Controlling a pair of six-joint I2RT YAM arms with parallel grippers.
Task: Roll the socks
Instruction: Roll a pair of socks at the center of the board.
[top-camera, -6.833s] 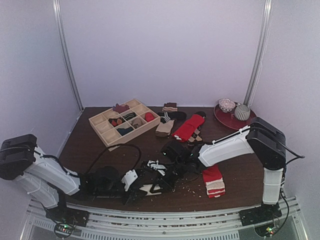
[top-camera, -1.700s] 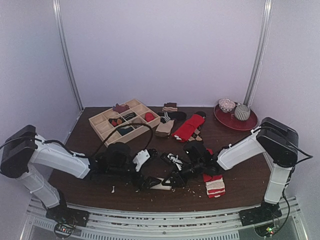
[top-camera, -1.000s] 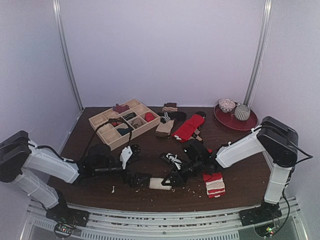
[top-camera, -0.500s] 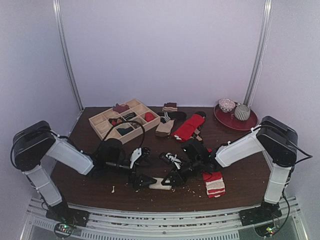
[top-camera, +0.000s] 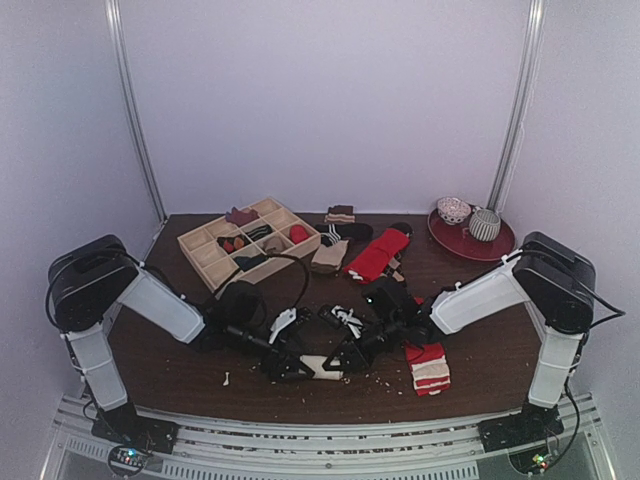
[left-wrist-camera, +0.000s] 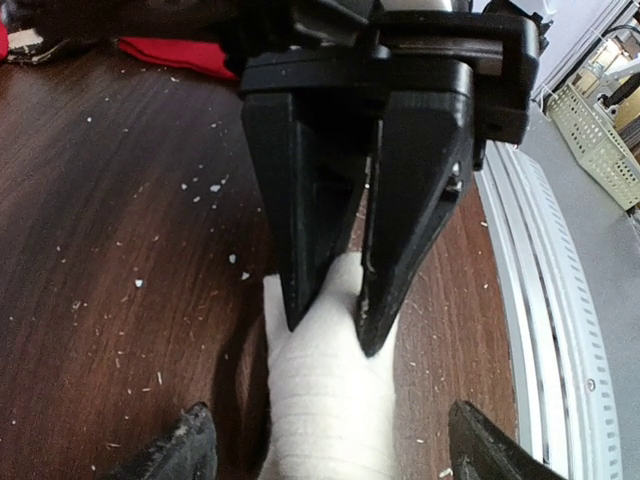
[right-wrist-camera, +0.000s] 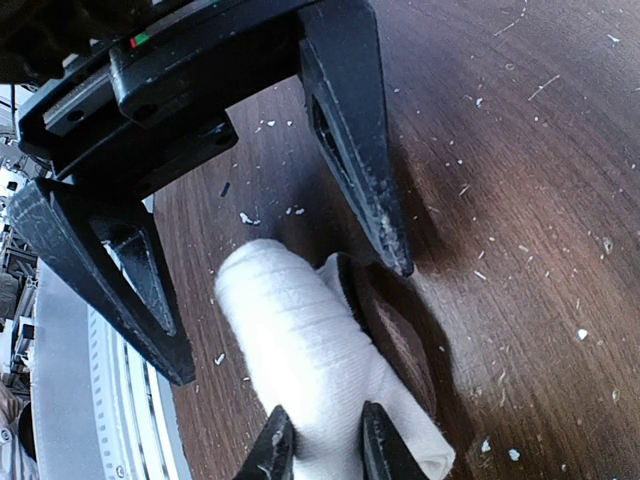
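Observation:
The cream sock (top-camera: 322, 367) lies rolled into a tight cylinder near the table's front edge, and its brown band (right-wrist-camera: 400, 340) shows along one side. My right gripper (top-camera: 348, 357) (right-wrist-camera: 322, 445) is shut on one end of the roll. My left gripper (top-camera: 290, 366) (left-wrist-camera: 335, 455) faces it from the other end. It is open, with its fingers spread wide on either side of the roll (left-wrist-camera: 330, 400) and not touching it. The red sock with white stripes (top-camera: 428, 368) lies folded to the right of both grippers.
A wooden compartment tray (top-camera: 205, 250) holding small sock rolls stands at the back left. Loose socks lie mid-back: a plain red one (top-camera: 378, 255), a tan one (top-camera: 328, 255) and a black-and-white one (top-camera: 345, 320). A red plate (top-camera: 470, 245) with bowls is back right. The metal rail (left-wrist-camera: 540, 300) runs close by.
My left gripper has swung right and down to straddle the free end of the cream roll, its jaws narrowing slightly. The right gripper has kept its hold and barely moved.

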